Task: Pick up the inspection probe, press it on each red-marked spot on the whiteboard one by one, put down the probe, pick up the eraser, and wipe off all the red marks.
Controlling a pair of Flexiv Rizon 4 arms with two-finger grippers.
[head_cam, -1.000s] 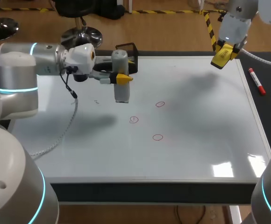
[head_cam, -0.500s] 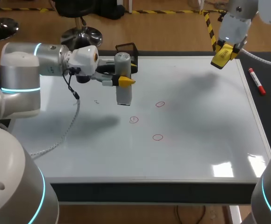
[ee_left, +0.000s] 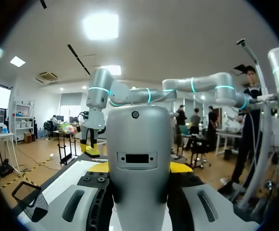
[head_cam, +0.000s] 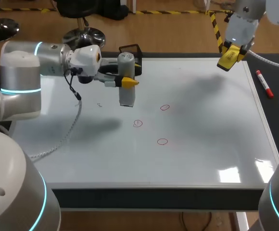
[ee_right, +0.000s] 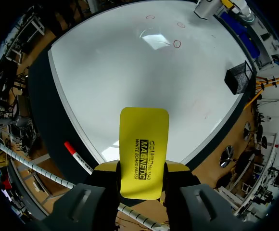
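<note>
1. Head view shows three red circles mid-whiteboard [head_cam: 202,144]: the nearest circle [head_cam: 162,141] toward the near edge, a second circle [head_cam: 137,123] beyond it to the left, and a third circle [head_cam: 164,107] farthest.
2. Past them, toward the far left corner, your left gripper [head_cam: 126,82] pinches the inspection probe [head_cam: 126,97] upright, its tip short of any circle.
3. Bring it over one circle, hold it vertical, then press straight down gently.
4. At the far right corner, your right gripper [head_cam: 227,57] clamps the eraser [ee_right: 144,151]; leave it parked.

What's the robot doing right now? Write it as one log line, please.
left gripper: shut on probe, upright over whiteboard | right gripper: shut on eraser, above far corner | red marks: three, unwiped
</note>
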